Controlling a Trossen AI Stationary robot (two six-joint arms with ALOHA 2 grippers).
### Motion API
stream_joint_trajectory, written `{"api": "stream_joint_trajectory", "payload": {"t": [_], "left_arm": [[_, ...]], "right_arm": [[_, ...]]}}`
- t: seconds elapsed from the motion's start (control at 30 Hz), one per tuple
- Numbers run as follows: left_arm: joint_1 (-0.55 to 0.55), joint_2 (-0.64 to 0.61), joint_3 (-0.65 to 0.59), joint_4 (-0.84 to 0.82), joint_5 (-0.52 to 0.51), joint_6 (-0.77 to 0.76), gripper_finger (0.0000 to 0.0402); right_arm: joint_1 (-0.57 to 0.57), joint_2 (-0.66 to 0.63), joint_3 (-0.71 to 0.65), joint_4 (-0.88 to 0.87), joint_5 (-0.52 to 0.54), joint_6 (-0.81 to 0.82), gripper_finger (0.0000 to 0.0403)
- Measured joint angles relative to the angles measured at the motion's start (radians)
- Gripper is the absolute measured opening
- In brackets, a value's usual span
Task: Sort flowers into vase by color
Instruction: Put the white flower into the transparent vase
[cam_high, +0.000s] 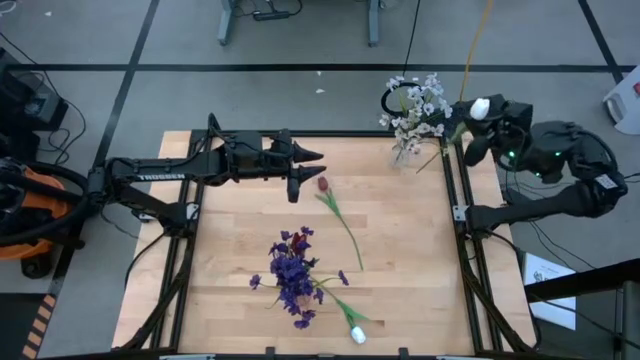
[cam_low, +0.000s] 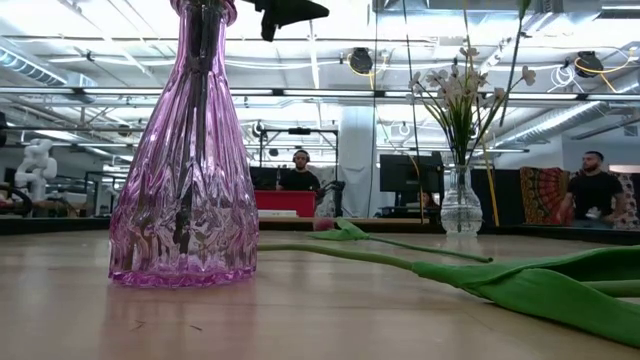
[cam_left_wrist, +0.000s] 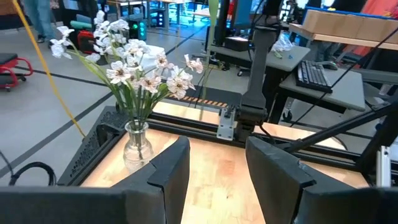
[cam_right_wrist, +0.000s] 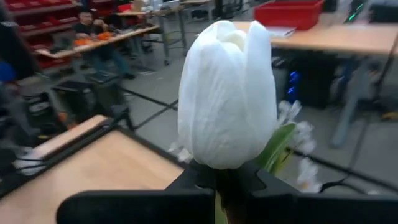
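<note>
Overhead, right hand (cam_high: 478, 112) clamps a white tulip (cam_right_wrist: 227, 93) — apparently beside the clear vase (cam_high: 408, 150); left hand (cam_high: 308, 170) gapes empty.

Grey floor (cam_high: 100, 40) crossed by dark tape lines, with a pale wood surface (cam_high: 400, 260) framed in black rails. Beyond it, an open workshop under bright ceiling strip lights (cam_low: 90, 20): desks with monitors (cam_low: 405, 172), a red bin (cam_right_wrist: 291, 12) on a bench, a keyboard (cam_left_wrist: 313, 74) on a grey desk, a patterned hanging (cam_low: 540, 195) at the far wall. Two seated people at the back, one wearing headphones (cam_low: 300, 170), another (cam_low: 595, 185) beside the hanging.
</note>
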Motion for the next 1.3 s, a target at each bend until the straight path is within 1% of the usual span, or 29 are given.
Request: {"api": "stream_joint_trajectory", "payload": {"t": [0.13, 0.23, 0.27, 0.4, 0.53, 0.6, 0.73, 0.87, 0.97, 1.07, 1.3], "left_arm": [[0.000, 0.000, 0.000, 0.000, -0.007, 0.000, 0.0163], [0.000, 0.000, 0.000, -0.001, -0.008, 0.000, 0.0163], [0.000, 0.000, 0.000, -0.003, -0.008, 0.000, 0.0163], [0.000, 0.000, 0.000, -0.005, -0.008, 0.000, 0.0163], [0.000, 0.000, 0.000, -0.007, -0.008, 0.000, 0.0163], [0.000, 0.000, 0.000, -0.008, -0.008, 0.000, 0.0163], [0.000, 0.000, 0.000, -0.032, -0.008, -0.001, 0.0163], [0.000, 0.000, -0.001, -0.058, -0.008, -0.002, 0.0163], [0.000, 0.000, -0.001, -0.058, -0.008, -0.003, 0.0163], [0.000, 0.000, -0.001, -0.058, -0.008, -0.003, 0.0163], [0.000, 0.000, -0.001, -0.058, -0.008, -0.003, 0.0163]], "right_arm": [[0.000, 0.049, 0.014, -0.004, 0.049, -0.050, 0.0000], [0.000, 0.080, -0.007, -0.005, 0.056, -0.064, 0.0000], [0.000, 0.088, -0.019, -0.003, 0.073, -0.073, 0.0000], [0.000, 0.114, -0.087, 0.011, 0.163, -0.079, 0.0000], [0.001, 0.108, -0.181, 0.085, 0.199, -0.082, 0.0000], [0.001, 0.090, -0.233, 0.116, 0.234, -0.082, 0.0000], [0.001, 0.032, -0.345, 0.258, 0.287, -0.121, 0.0000], [0.001, -0.039, -0.449, 0.524, 0.283, -0.261, 0.0000], [0.001, -0.071, -0.494, 0.692, 0.283, -0.367, 0.0000], [0.001, -0.077, -0.506, 0.747, 0.283, -0.408, 0.0000], [0.000, -0.039, -0.507, 0.738, 0.284, -0.430, 0.0000]]}}
